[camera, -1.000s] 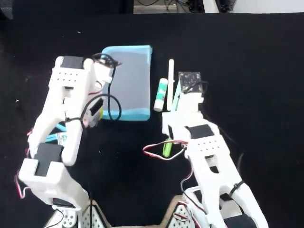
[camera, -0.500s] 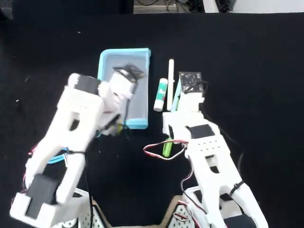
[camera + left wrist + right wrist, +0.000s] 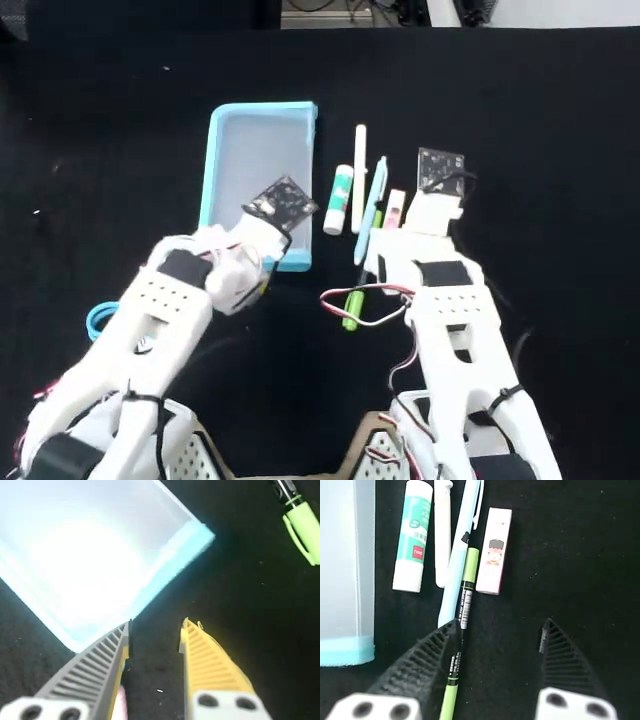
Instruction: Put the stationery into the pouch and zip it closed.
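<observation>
Presumably to steady it, the left gripper [image 3: 156, 630] gapes before the translucent blue-rimmed pouch [image 3: 90, 555]; the right gripper [image 3: 497, 630], unclenched, hangs beside the slim green pen [image 3: 465, 597].

**Print on three items, none legible**

The glue stick [image 3: 412, 535], just right of the pouch [image 3: 340, 555], carries a green-and-white label with a red patch of white characters, too small to make out. The green pen [image 3: 465, 605] bears a black band with white lettering along its barrel, also unreadable. The pink eraser [image 3: 493, 550], rightmost in the row, shows a cartoon figure in a tall black hat and no legible words.
</observation>
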{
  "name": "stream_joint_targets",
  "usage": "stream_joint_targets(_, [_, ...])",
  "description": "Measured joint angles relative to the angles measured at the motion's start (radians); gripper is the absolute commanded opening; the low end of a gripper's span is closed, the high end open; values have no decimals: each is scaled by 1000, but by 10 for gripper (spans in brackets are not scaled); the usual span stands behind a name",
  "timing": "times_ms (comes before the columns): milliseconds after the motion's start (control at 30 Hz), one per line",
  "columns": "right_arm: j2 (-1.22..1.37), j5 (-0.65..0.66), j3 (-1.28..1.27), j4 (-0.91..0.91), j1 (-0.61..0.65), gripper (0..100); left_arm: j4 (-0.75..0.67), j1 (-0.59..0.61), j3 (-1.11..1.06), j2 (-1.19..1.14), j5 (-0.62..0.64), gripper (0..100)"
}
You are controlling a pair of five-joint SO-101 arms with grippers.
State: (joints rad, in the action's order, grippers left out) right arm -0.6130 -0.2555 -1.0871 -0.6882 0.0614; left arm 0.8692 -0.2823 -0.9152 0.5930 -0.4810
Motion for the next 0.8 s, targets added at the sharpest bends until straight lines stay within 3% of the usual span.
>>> stream_joint_targets(100, [0, 0, 0, 0, 0, 258, 15, 61, -5, 25, -64, 175])
stream_joint_targets(300, [0, 0, 0, 0, 0, 258, 32, 373, -8, 35, -186, 174])
stream_joint_targets(400, [0, 0, 0, 0, 0, 258, 71, 453, -34, 37, -258, 174])
stream_joint_targets(600, [0, 0, 0, 0, 0, 258, 160, 434, -66, 38, -339, 173])
stream_joint_targets(800, [0, -5, 0, 0, 0, 258, 161, 290, -74, 40, -198, 173])
